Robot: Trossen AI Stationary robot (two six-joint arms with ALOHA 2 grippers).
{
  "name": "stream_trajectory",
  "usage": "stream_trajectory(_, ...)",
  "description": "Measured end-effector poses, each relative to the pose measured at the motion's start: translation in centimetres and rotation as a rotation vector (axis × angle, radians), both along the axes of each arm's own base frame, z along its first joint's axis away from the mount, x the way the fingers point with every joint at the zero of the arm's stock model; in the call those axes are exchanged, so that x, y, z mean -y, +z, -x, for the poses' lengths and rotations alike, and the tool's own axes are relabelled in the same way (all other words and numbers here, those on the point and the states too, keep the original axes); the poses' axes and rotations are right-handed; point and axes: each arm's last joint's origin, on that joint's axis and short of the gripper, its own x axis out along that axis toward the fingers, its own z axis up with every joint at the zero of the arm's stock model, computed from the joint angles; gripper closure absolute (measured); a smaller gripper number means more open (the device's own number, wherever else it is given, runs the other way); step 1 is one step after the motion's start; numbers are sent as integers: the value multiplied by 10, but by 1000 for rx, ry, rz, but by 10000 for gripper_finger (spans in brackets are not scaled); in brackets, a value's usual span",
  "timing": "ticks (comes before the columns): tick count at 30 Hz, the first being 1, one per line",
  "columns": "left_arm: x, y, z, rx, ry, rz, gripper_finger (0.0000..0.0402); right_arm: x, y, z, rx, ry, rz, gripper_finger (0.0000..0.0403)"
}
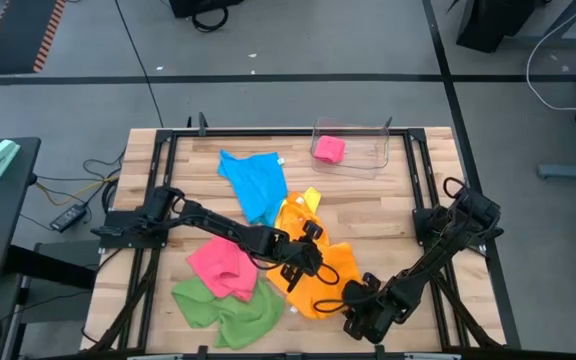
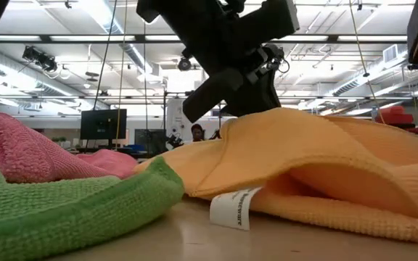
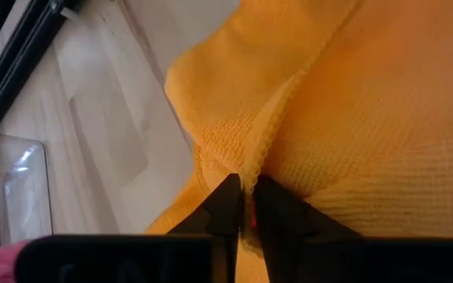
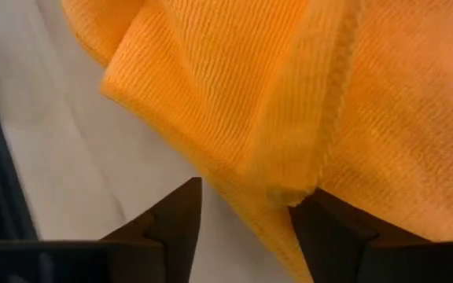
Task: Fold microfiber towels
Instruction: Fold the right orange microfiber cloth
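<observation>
The orange towel (image 1: 320, 268) lies bunched on the middle of the table, folded over itself, with a white label (image 2: 236, 206) at its near edge. My left gripper (image 1: 306, 257) is over its left part, shut on its hem (image 3: 246, 182). My right gripper (image 1: 353, 300) is at the towel's near right edge and open. A folded corner (image 4: 278, 189) of the towel lies between its spread fingers (image 4: 246, 192). Beside it lie a pink towel (image 1: 223, 265), a green one (image 1: 223, 305), a blue one (image 1: 255, 182) and a yellow one (image 1: 310, 200). My left gripper pinches the orange towel's stitched hem (image 3: 252, 161) between its two fingers, which stand almost together. It comes slanting down from the table's left. The towel stays on the table and rises in a low ridge at the fingers. My right gripper's fingers flank the folded corner; whether they touch it I cannot tell.
A clear plastic bin (image 1: 363, 150) at the far right of the table holds a folded pink cloth (image 1: 329, 149). Black frame rails (image 1: 423, 180) run along the table's sides. Bare wood (image 1: 368, 215) shows between the bin and the orange towel.
</observation>
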Motion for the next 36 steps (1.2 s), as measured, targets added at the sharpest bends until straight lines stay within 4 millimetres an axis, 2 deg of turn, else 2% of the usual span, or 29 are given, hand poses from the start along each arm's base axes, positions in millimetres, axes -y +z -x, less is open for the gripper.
stream_trajectory(8, 2, 2, -1, 27, 25, 37, 279, 3, 23, 12, 0, 21, 10, 194)
stream_trajectory(13, 2, 6, -1, 39, 45, 60, 243, 6, 30, 18, 1, 11, 36, 194)
stream_trajectory(17, 1, 14, -1, 66, 43, 66, 229, 6, 30, 17, 15, 8, 48, 194)
stream_trajectory(24, 6, 29, 0, 122, -28, 10, 240, 4, 30, 19, 15, 20, 49, 194)
stream_trajectory(29, 5, 31, 0, 143, 8, -26, 255, 0, 31, 24, 42, 29, 69, 194)
stream_trajectory(32, 11, 34, 9, 94, -4, -15, 265, -3, 31, 28, 83, 29, 99, 194)
stream_trajectory(36, 27, 60, 27, 59, -122, 101, 277, -9, 33, 36, 146, 57, 158, 194)
